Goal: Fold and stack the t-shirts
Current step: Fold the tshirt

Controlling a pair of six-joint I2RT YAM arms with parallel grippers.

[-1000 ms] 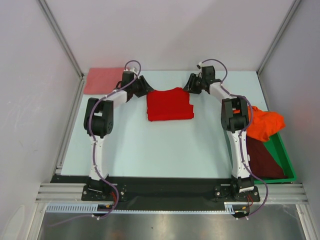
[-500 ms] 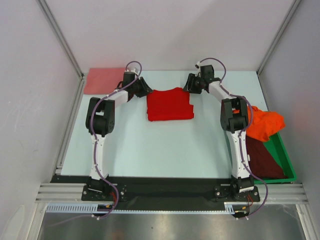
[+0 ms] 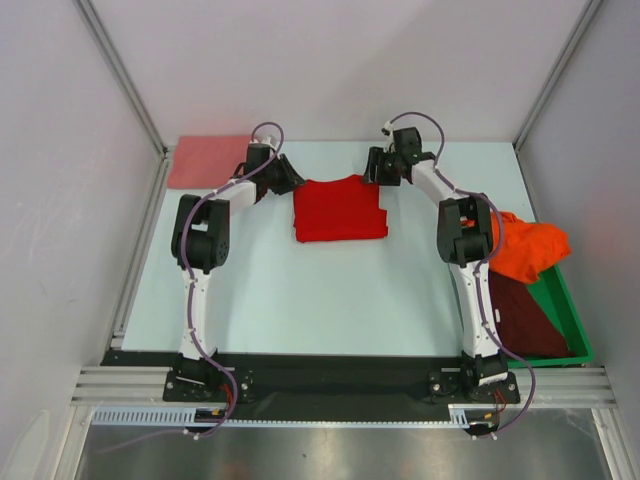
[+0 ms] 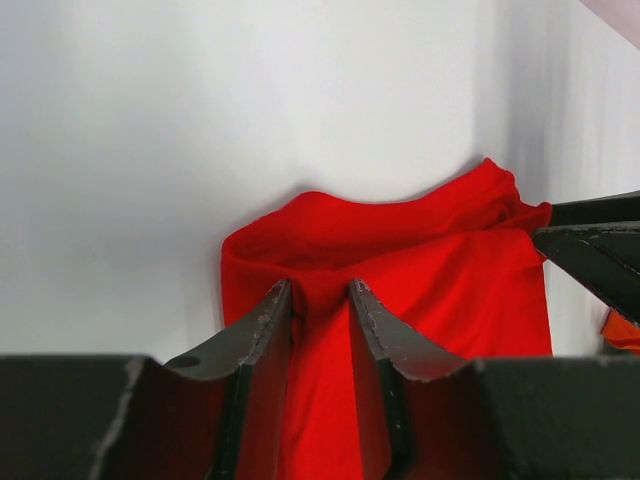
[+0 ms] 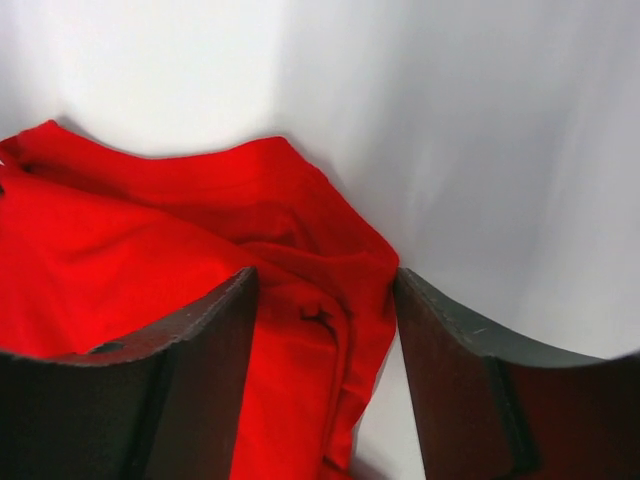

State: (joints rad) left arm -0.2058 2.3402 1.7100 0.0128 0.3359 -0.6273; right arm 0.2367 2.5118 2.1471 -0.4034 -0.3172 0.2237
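While clenching the left fingers [image 4: 262, 330] on a raised fold at the upper-left corner of the bright red cloth t-shirt [image 3: 340, 208], holding the right fingers [image 5: 200, 340] spread wide around its upper-right corner, gripping nothing. Lying folded on the pale surface [image 3: 300, 300], upper centre of the top view. Probably heading for the folded salmon-pink cloth t-shirt [image 3: 205, 160] at upper left. Doing this well: lowering the right fingers over all layers, closing firmly, then lifting both corners together, level and taut, avoiding dragging or unfolding.
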